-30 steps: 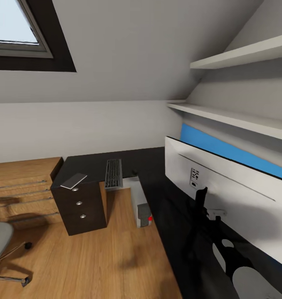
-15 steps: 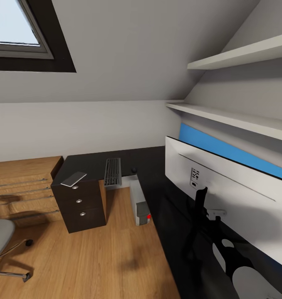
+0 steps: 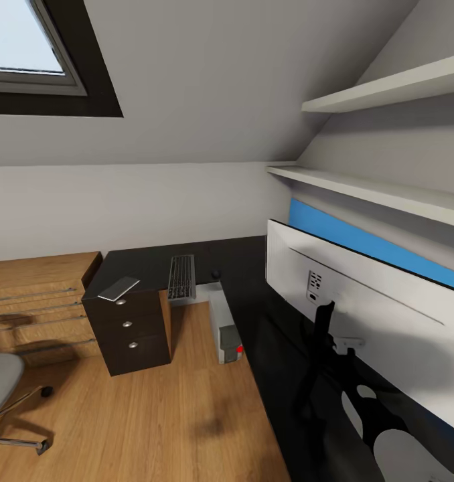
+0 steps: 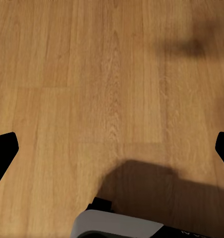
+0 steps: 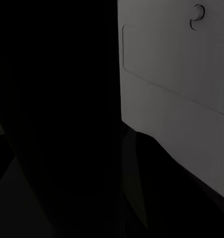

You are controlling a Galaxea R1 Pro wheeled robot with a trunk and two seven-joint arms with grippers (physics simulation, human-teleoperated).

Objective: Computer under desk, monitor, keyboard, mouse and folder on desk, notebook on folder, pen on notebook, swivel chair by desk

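Observation:
The monitor (image 3: 361,314) shows its white back, tilted above the right wing of the glossy black desk (image 3: 250,261). My right arm reaches up to its thin black stand, and my right gripper (image 3: 339,345) seems shut on it. The monitor's back (image 5: 176,79) also looms close in the right wrist view. The keyboard (image 3: 181,276) lies on the desk's far wing, with the small dark mouse (image 3: 216,274) to its right. The grey computer (image 3: 226,328) stands under the desk. The swivel chair (image 3: 1,385) is at the left edge. My left gripper (image 4: 112,151) hangs open over the floor. Folder and pen are out of view.
A thin grey flat item (image 3: 118,288) lies on the dark drawer unit (image 3: 129,328). A low oak chest (image 3: 39,301) stands left of it. Two white shelves (image 3: 361,191) and a blue panel (image 3: 361,241) are on the right wall. Wooden floor (image 3: 160,415) stretches before the desk.
The whole view shifted a little: keyboard, computer and drawers slid slightly up and left, the chair up and right. The monitor kept its place beside my right arm.

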